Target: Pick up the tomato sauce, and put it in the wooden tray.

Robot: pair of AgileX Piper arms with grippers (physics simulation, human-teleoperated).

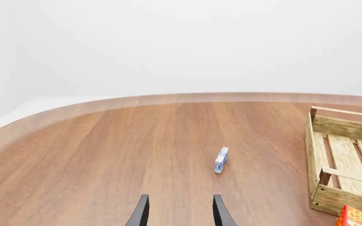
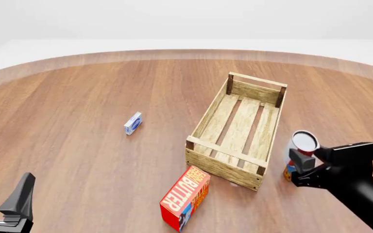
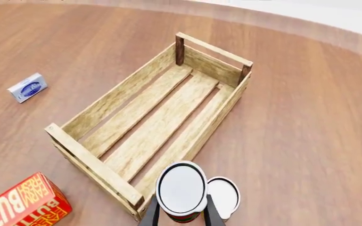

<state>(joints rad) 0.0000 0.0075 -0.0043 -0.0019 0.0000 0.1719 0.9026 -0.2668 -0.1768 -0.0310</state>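
Observation:
The tomato sauce [image 3: 181, 188] is a small can with a silver top and a red and green label, held between the fingers of my right gripper [image 3: 181, 215]. In the front view the can [image 2: 305, 141] hangs above the table, just right of the wooden tray [image 2: 207, 112] at its near right corner, with my right gripper [image 2: 301, 160] shut on it. The tray [image 3: 115, 101] is a light-wood slatted crate, and nothing lies in it. My left gripper [image 1: 179, 213] is open and empty, low at the near left [image 2: 5, 206], far from the can.
A second can [image 3: 226, 195] with a blue and orange label [image 2: 290, 170] stands on the table right below the held one. A red-orange butter box [image 2: 185, 198] lies in front of the tray. A small blue and white box [image 2: 132, 123] lies left of the tray.

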